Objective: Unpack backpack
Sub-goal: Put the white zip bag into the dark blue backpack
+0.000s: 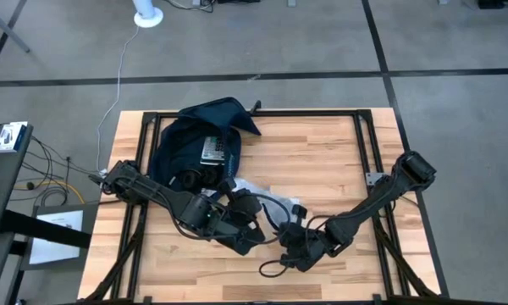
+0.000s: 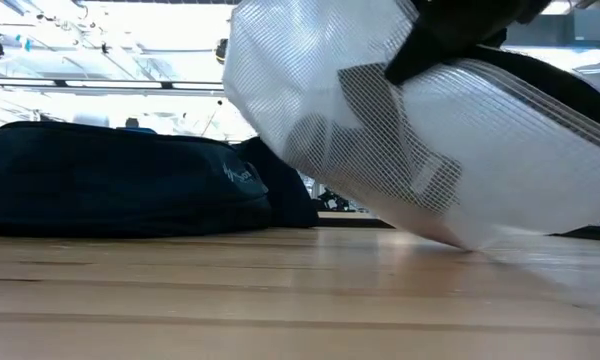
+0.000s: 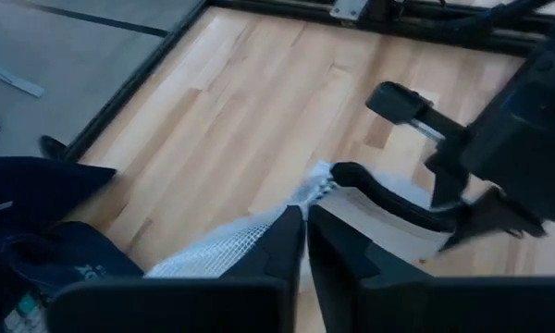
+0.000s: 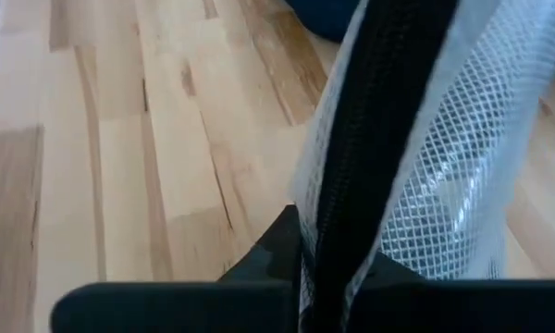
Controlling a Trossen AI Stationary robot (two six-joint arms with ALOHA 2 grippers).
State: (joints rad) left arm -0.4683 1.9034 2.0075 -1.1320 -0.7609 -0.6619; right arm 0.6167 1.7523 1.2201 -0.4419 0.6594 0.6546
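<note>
A dark navy backpack (image 1: 190, 144) lies slumped on the wooden table (image 1: 322, 152), toward its far edge, its mouth gaping and a flap folded outward, while both arms work just in front of it, on the near side, over a clear mesh-reinforced pouch (image 2: 410, 130) with a black zipper band. The left tool (image 3: 305, 242) is pinched shut on a corner of that pouch; the right tool (image 4: 326, 277) is clamped narrow on its zipper edge, the pouch tilted with one corner close to the table, though whether it touches cannot be told. The backpack looks soft and limp, its fabric sagging flat in the low view, with a small white logo (image 2: 242, 177) on the side wall; something with a light printed face shows inside the opening (image 1: 213, 148), so the unpacking appears partly done, with more still inside. By its look the bag would give little resistance and collapse under a pinch rather than lift as a whole; it seems light when emptied but awkward, likely to drag or fold. The sensible places to take hold would be the rim of the opening or the upturned flap (image 1: 237, 114), where the cloth stands free of the table, rather than the smooth rounded body, where narrow fingers could slip off the weave.
</note>
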